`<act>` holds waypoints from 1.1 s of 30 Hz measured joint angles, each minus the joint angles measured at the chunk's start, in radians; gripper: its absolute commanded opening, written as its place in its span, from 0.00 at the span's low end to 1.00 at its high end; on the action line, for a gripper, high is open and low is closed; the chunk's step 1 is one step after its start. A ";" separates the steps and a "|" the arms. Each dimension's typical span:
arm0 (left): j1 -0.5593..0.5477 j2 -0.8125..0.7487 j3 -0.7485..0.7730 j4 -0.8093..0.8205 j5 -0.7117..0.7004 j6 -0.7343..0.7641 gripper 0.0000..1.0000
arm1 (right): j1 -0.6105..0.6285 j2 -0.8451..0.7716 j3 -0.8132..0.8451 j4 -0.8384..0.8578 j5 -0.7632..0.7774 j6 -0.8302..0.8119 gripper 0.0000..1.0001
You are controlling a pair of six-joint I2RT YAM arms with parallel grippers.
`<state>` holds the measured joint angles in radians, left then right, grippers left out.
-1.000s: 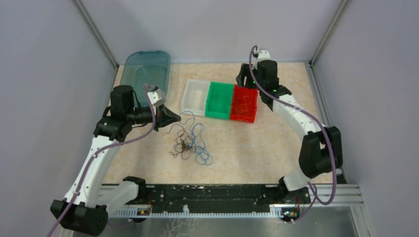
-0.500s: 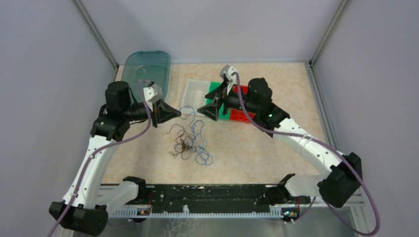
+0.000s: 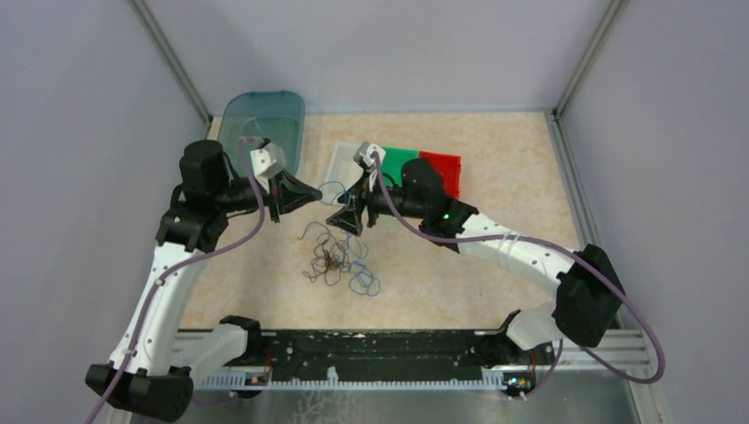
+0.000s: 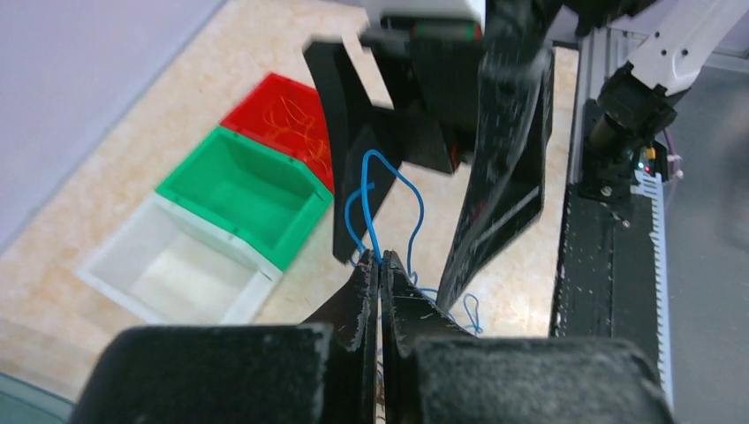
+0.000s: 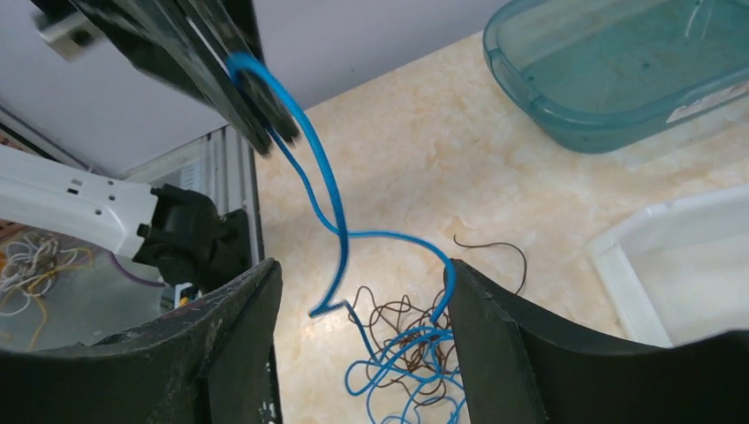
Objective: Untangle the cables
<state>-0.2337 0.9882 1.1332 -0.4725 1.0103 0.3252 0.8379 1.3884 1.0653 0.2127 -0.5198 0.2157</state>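
Note:
The cables (image 3: pixel 340 261) lie as a tangle of blue and dark brown wires on the table between the arms; in the right wrist view this tangle (image 5: pixel 415 353) is below the jaws. My left gripper (image 3: pixel 316 193) is shut on one blue wire (image 4: pixel 389 190), pinched at its fingertips (image 4: pixel 380 262) and lifted off the heap. My right gripper (image 3: pixel 347 219) faces it, open (image 5: pixel 364 265), with that blue wire (image 5: pixel 340 238) hanging between its fingers and running along the right finger (image 5: pixel 495 336). Red-orange wires (image 4: pixel 291 119) lie in the red bin.
Three small bins stand in a row behind the grippers: white (image 3: pixel 344 161), green (image 3: pixel 402 161), red (image 3: pixel 444 170). A teal translucent tray (image 3: pixel 261 124) lies at the back left. The black rail (image 3: pixel 371 349) runs along the near edge.
My right arm has swung left from over the red bin to the raised blue wire. The left gripper has shifted slightly back and up, still pinching the wire.

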 measured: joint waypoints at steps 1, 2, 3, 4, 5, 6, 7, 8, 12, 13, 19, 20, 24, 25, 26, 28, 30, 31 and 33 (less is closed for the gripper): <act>0.000 0.000 0.017 0.002 -0.005 0.000 0.00 | 0.008 0.003 -0.010 0.008 0.019 -0.001 0.69; 0.000 0.000 0.034 0.005 -0.010 -0.002 0.00 | 0.019 0.004 -0.021 0.016 0.044 -0.002 0.69; 0.000 -0.001 0.051 0.009 -0.015 -0.004 0.00 | 0.027 0.004 -0.031 0.027 0.069 -0.003 0.68; 0.000 -0.001 0.069 0.015 -0.021 -0.008 0.00 | 0.037 0.004 -0.044 0.046 0.100 -0.002 0.67; 0.000 -0.002 0.084 0.023 -0.029 -0.012 0.00 | 0.044 0.004 -0.060 0.071 0.132 -0.002 0.65; 0.000 -0.003 0.099 0.029 -0.040 -0.017 0.00 | 0.050 0.004 -0.080 0.101 0.164 -0.002 0.62; 0.000 -0.003 0.112 0.033 -0.051 -0.019 0.00 | 0.055 0.004 -0.103 0.127 0.195 0.001 0.59; 0.000 -0.004 0.129 0.039 -0.066 -0.022 0.00 | 0.058 0.004 -0.125 0.152 0.225 0.005 0.56; 0.000 -0.010 0.167 0.049 -0.111 -0.027 0.00 | 0.059 0.004 -0.188 0.214 0.306 0.022 0.49; 0.000 -0.014 0.176 0.049 -0.125 -0.026 0.00 | 0.060 0.004 -0.203 0.232 0.325 0.027 0.49; 0.000 -0.044 0.239 0.047 -0.217 0.008 0.00 | 0.061 0.004 -0.302 0.333 0.377 0.058 0.47; 0.000 -0.048 0.253 0.048 -0.234 0.016 0.00 | 0.061 0.004 -0.319 0.343 0.381 0.063 0.47; 0.000 -0.062 0.312 0.047 -0.286 0.058 0.00 | 0.062 0.004 -0.410 0.410 0.390 0.109 0.48; 0.000 -0.064 0.324 0.047 -0.296 0.068 0.00 | 0.061 0.004 -0.429 0.425 0.390 0.122 0.48; 0.000 -0.067 0.336 0.047 -0.308 0.078 0.00 | 0.062 0.005 -0.448 0.442 0.391 0.137 0.46; 0.000 -0.070 0.346 0.046 -0.320 0.092 0.00 | 0.062 0.011 -0.464 0.460 0.391 0.159 0.45; 0.000 -0.073 0.357 0.043 -0.330 0.103 0.00 | 0.063 0.016 -0.465 0.475 0.393 0.178 0.46; 0.000 -0.073 0.362 0.043 -0.332 0.107 0.00 | 0.063 0.016 -0.465 0.488 0.395 0.183 0.48; 0.000 -0.073 0.369 0.038 -0.336 0.115 0.00 | 0.064 0.016 -0.465 0.514 0.396 0.195 0.55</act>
<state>-0.2337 0.9150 1.5021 -0.4347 0.6743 0.4404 0.9016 1.4044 0.6006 0.7265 -0.1242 0.4103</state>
